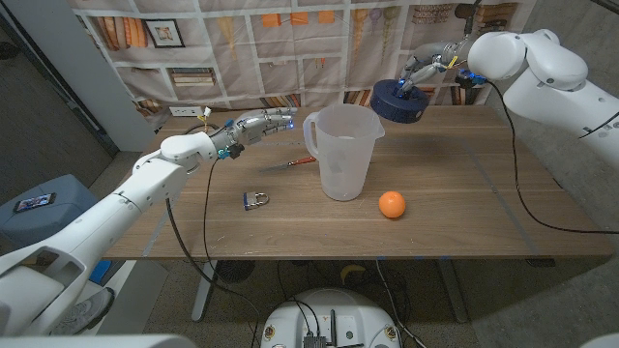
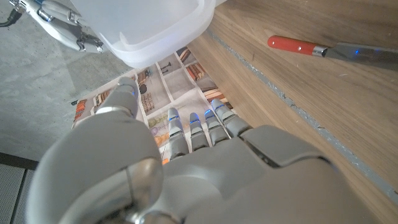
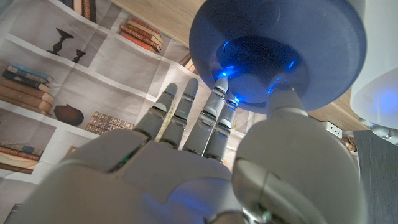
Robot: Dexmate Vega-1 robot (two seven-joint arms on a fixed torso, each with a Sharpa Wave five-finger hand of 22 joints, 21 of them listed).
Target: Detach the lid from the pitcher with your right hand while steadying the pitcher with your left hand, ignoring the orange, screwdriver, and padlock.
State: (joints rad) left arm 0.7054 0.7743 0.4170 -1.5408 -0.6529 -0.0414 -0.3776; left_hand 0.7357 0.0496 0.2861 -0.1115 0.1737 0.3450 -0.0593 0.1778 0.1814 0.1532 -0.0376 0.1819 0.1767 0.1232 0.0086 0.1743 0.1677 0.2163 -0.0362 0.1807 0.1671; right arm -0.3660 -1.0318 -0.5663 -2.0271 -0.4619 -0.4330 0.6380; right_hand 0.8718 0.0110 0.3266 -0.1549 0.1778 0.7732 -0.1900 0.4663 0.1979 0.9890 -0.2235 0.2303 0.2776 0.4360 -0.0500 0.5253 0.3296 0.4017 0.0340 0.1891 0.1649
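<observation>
Closest to the head camera, near the table's front edge, sits the orange [image 1: 392,204], just right of the pitcher [image 1: 341,152]. That translucent white pitcher stands upright at mid-table with its mouth uncovered and its handle toward the robot's left. Its dark blue lid [image 1: 400,101] is off it, held in the air above the table's far side, up and to the right of the pitcher's rim, by the right hand [image 1: 427,68]. From the head view the fingers reach down onto the lid's top, but the grip itself is small there. The right wrist view shows it better: the fingertips [image 3: 219,93] and thumb close around the raised knob in the middle of the lid [image 3: 280,50], lit blue by the hand's own lights, with a slice of the pitcher's pale wall at the picture's edge.

On the other side, the left hand [image 1: 253,127] hovers left of the pitcher, fingers stretched toward the handle and holding nothing; a gap separates it from the pitcher. In the left wrist view the straight, spread fingers [image 2: 186,127] point at the pitcher's base [image 2: 149,28], still apart from it, and the red handle of the knife [image 2: 295,45] lies on the wood beside them. The head view shows that knife [image 1: 301,160] just left of the pitcher's base, and the padlock [image 1: 255,200] nearer the front, left of the pitcher, on the wooden table [image 1: 455,232].
</observation>
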